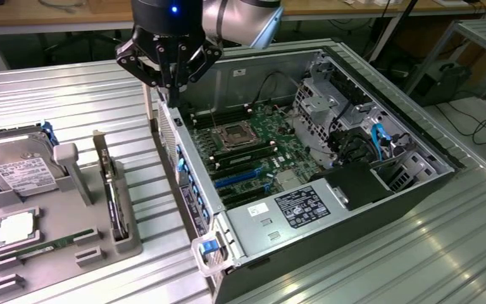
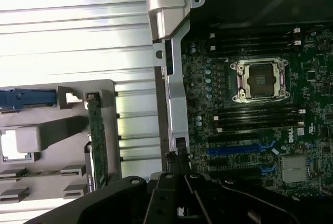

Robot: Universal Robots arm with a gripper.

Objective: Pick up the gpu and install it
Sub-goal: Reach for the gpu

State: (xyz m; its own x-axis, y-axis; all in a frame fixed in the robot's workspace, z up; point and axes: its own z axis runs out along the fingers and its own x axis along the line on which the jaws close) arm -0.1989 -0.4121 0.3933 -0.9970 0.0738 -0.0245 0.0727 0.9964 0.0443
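Gripper (image 1: 173, 90): seen shut, fingers brought together with nothing held between them; hung above the rear edge of the open computer case (image 1: 252, 69), fingers pointed down.
Gripper, wrist view (image 2: 176, 157): dark fingers seen over the case's rear frame, beside the motherboard (image 2: 250, 130).
Gpu (image 1: 113, 190): stood on edge in a slot of the grey holder tray (image 1: 66, 221); apart from the gripper; not gripped. In the wrist view, its green edge (image 2: 97, 138) is seen running along the tray.
Hard drive (image 1: 19, 168): kept at the tray's far end, on the exterior view's left of the gpu.
Motherboard: CPU socket (image 1: 233, 135) seen uncovered.
Tabletop (image 1: 74, 95): ribbed metal; tray and case carried side by side.
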